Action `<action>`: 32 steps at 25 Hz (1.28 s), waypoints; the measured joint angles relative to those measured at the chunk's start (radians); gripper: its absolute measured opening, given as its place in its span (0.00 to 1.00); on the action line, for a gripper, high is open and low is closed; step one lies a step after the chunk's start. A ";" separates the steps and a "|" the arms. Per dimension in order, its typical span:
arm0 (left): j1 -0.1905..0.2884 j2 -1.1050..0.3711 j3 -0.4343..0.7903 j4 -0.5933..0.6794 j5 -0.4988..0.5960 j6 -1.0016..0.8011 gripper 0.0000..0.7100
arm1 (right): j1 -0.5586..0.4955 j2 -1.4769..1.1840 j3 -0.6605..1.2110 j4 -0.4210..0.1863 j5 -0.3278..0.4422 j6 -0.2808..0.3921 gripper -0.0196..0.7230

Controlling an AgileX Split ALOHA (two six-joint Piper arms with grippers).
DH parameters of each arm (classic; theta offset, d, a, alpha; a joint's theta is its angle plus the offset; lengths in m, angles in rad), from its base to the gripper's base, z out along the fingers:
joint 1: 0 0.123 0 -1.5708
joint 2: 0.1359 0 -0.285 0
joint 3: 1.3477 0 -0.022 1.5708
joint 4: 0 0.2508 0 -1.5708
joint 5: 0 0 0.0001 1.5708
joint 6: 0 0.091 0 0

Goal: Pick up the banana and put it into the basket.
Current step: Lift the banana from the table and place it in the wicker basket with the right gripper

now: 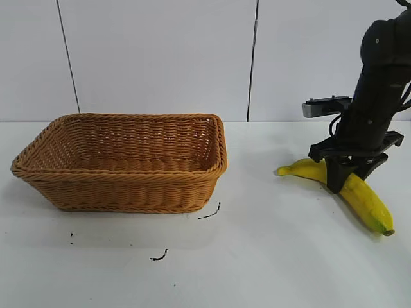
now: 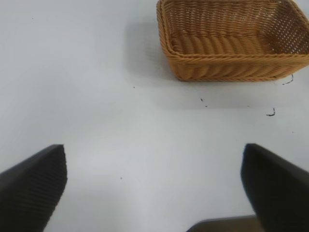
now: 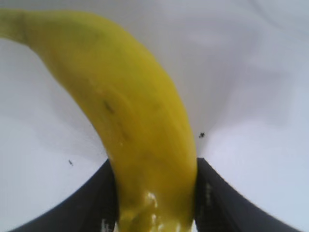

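Note:
A long yellow banana (image 1: 363,196) lies on the white table at the right, its thin stem end pointing left. My right gripper (image 1: 343,176) stands over its middle, fingers pressed against both sides of the fruit. In the right wrist view the banana (image 3: 145,135) fills the gap between the two black fingers (image 3: 96,203). The tan wicker basket (image 1: 38,168) sits at the left of the table, with nothing in it. My left gripper (image 2: 154,188) hangs open over bare table, out of the exterior view, with the basket (image 2: 227,70) farther off in its wrist view.
Small black marks (image 1: 209,213) dot the table just in front of the basket. Open white tabletop lies between the basket and the banana. A white panelled wall stands behind the table.

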 joint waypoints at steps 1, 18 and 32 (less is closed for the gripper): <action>0.000 0.000 0.000 0.000 0.000 0.000 0.98 | 0.000 -0.007 -0.038 0.000 0.036 0.000 0.46; 0.000 0.000 0.000 0.000 0.000 0.000 0.98 | 0.086 -0.015 -0.344 0.020 0.141 -0.067 0.46; 0.000 0.000 0.000 0.000 0.000 0.000 0.98 | 0.443 0.026 -0.396 -0.105 -0.029 -0.248 0.46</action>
